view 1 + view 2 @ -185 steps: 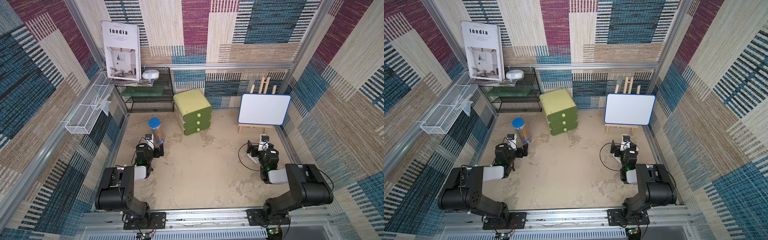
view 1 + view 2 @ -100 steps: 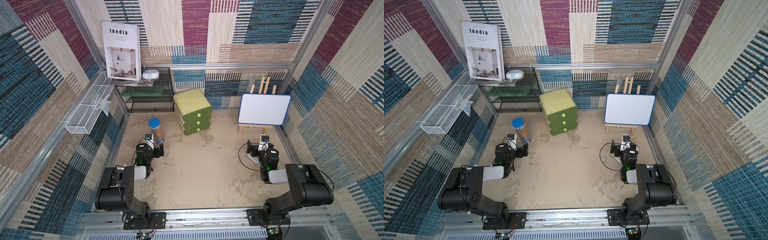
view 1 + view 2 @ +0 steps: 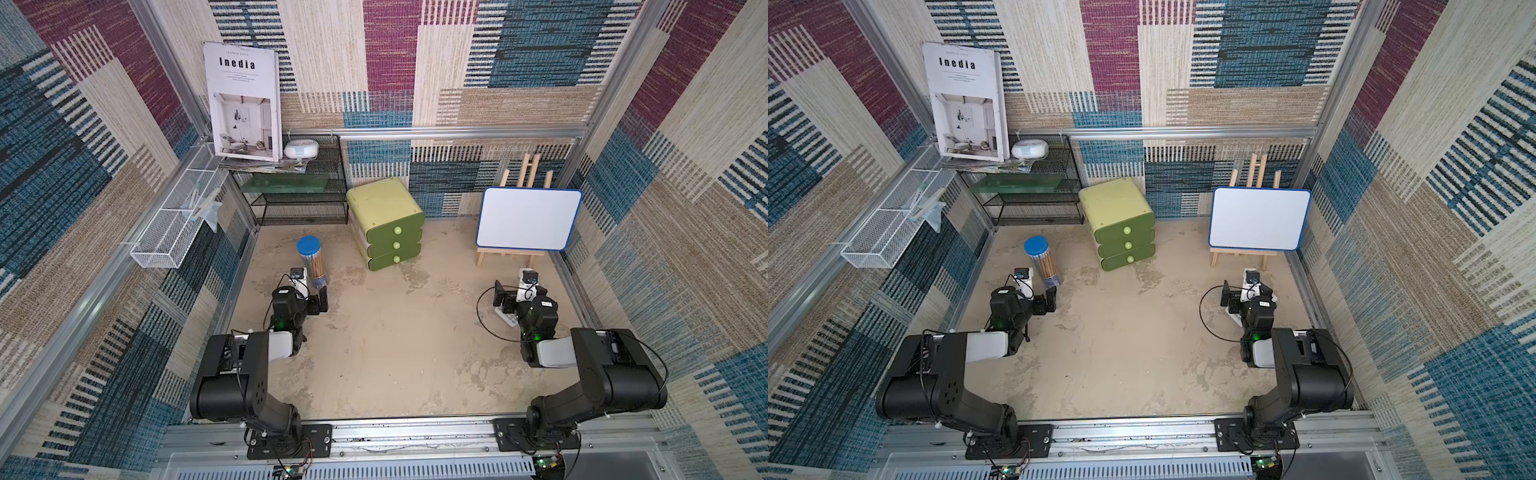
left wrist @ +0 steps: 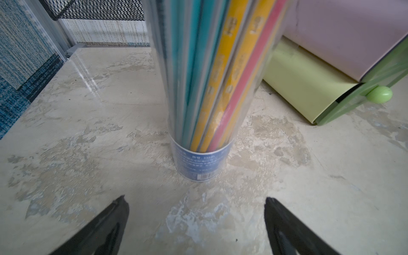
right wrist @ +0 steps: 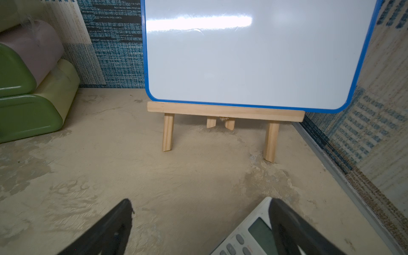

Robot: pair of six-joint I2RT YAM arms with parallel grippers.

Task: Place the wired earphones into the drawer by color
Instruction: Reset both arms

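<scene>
Top views: green drawer (image 3: 386, 224) at 12 o'clock on the worktop (image 3: 395, 353), pencil tube (image 3: 311, 262) at 10 o'clock, whiteboard (image 3: 525, 218) at 2 o'clock. Left claw (image 3: 309, 297) near the tube, right claw (image 3: 517, 295) over a calculator (image 3: 506, 319).

Left wrist: left claw (image 4: 195, 199) spread wide, gripping nothing, tube straight ahead.

Right wrist: right claw (image 5: 199, 202) spread wide, empty, one finger above the calculator.

Wired earphones: whereabouts impossible to tell.

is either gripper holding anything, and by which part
Nothing is held. The left gripper is open, short of the pencil tube; the right gripper is open by the calculator, gripping nothing.
</scene>
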